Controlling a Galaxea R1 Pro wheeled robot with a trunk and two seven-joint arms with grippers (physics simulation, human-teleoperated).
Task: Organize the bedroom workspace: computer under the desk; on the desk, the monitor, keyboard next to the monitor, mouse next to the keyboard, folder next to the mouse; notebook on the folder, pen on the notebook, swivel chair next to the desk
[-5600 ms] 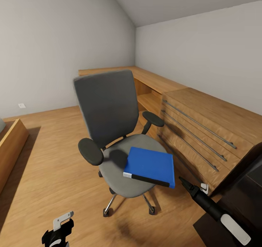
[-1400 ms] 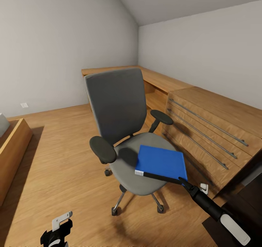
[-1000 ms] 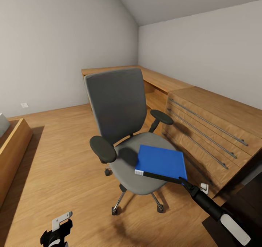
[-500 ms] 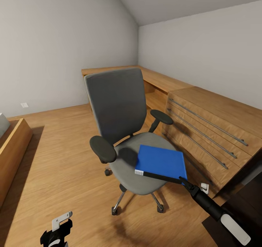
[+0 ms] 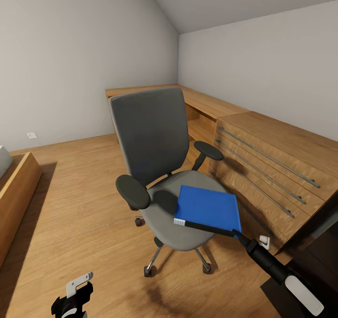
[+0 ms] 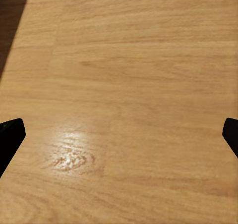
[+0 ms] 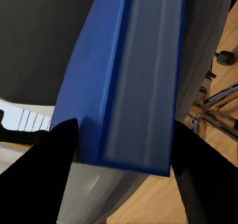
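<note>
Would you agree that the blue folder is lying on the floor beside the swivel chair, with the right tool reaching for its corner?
Not quite: the head view shows the folder lying on the swivel chair's seat, not the floor. The right tool is indeed at its corner.

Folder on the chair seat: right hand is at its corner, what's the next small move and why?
Probably lift the folder with the right hand. In the right wrist view its fingers straddle the folder's near edge, apparently clamped already, and the folder lies flat on the swivel chair.
</note>
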